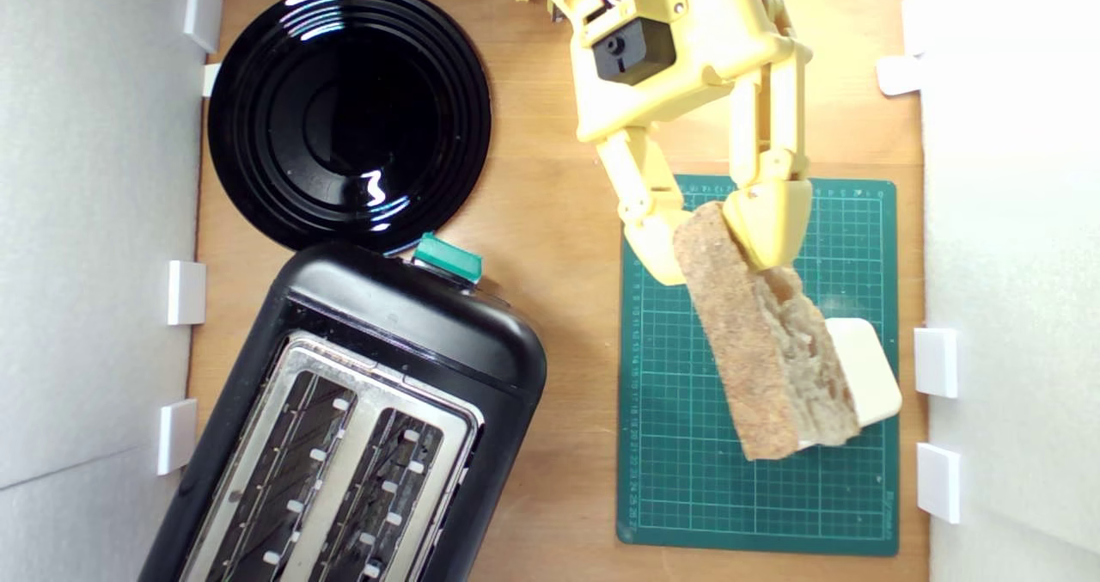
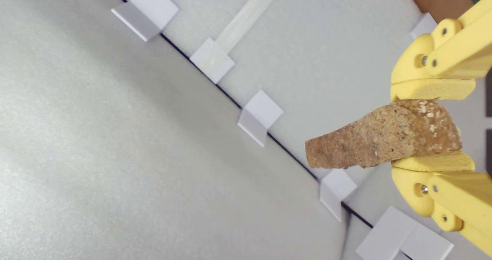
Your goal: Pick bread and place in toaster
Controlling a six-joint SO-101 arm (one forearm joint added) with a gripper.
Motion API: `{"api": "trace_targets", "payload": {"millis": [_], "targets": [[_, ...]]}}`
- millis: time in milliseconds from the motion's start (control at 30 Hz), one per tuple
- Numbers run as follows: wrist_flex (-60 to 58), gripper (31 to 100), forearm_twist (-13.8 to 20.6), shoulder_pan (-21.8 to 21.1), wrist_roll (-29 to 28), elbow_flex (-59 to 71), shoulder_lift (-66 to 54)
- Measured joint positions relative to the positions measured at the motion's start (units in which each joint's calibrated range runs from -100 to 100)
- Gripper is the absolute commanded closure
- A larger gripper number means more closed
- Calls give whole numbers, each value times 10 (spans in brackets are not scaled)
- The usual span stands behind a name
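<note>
The bread (image 1: 765, 341) is clamped in the yellow gripper (image 1: 711, 242), pinched at 1 end between the 2 yellow fingers (image 1: 769, 221). In the exterior view the slice is held on edge, so the brown crust is seen along the side toward that view's left and the holey tan crumb toward its right. From the grip point it runs down and toward the exterior view's right, ending over the lower part of the green cutting mat (image 1: 687, 479). It looks lifted off the mat, though how far can't be told.

A cream block (image 1: 868, 367) is partly covered by the bread's far end on the mat, near the mat's edge at the exterior view's right.

In the wrist view the same grip is shown up close: the bread (image 2: 384, 139) is squeezed between the 2 yellow pads (image 2: 432, 89), with the crust end sticking out past the gripper (image 2: 432, 125) toward the white wall panels (image 2: 115, 156) and their small white clips (image 2: 259, 116).

The toaster (image 1: 361, 419) is set well apart from the bread, at the exterior view's lower left, angled on the wooden surface (image 1: 550, 178). Both of its slots are seen open at the top, with the teal lever knob (image 1: 447, 260) at the end nearest the round black plate (image 1: 348, 113). The plate is just beside the toaster, at the exterior view's upper left.
</note>
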Motion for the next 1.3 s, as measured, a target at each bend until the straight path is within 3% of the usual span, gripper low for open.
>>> {"api": "trace_targets", "payload": {"millis": [600, 967, 1300], "targets": [[163, 724, 0, 121, 133, -209, 0], [334, 724, 0, 157, 214, -431, 123], [368, 724, 3, 243, 268, -448, 145]]}}
